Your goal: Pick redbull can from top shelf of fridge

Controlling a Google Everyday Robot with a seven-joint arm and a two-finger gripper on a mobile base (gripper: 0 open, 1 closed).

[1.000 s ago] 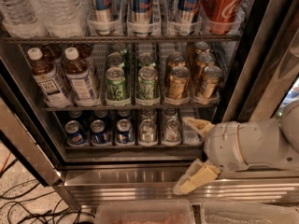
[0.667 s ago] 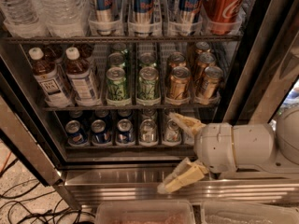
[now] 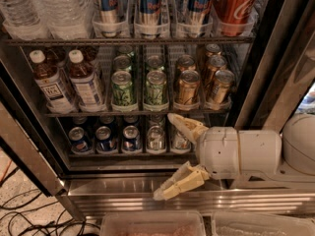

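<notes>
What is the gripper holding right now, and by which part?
Nothing. The gripper is open and empty, low by the bottom shelf; the redbull cans sit untouched on the top shelf.

Clear water bottles [image 3: 29, 9] stand at the upper left; a red cola can [image 3: 235, 4] stands at the upper right. On the middle rack [image 3: 147, 113], from left to right: two white-capped tea bottles [image 3: 51, 82], two lanes of green cans [image 3: 123, 87], two lanes of gold cans [image 3: 187, 86]. On the bottom rack [image 3: 123, 155], three blue cans [image 3: 106, 138] stand at the left, with silver cans [image 3: 155, 137] to their right, just beside the gripper [image 3: 162, 156], which hangs spread wide before the rack's right end. Black cables [image 3: 19, 215] lie on the floor at the lower left. Two clear plastic bins [image 3: 152, 224] sit side by side along the bottom edge.
</notes>
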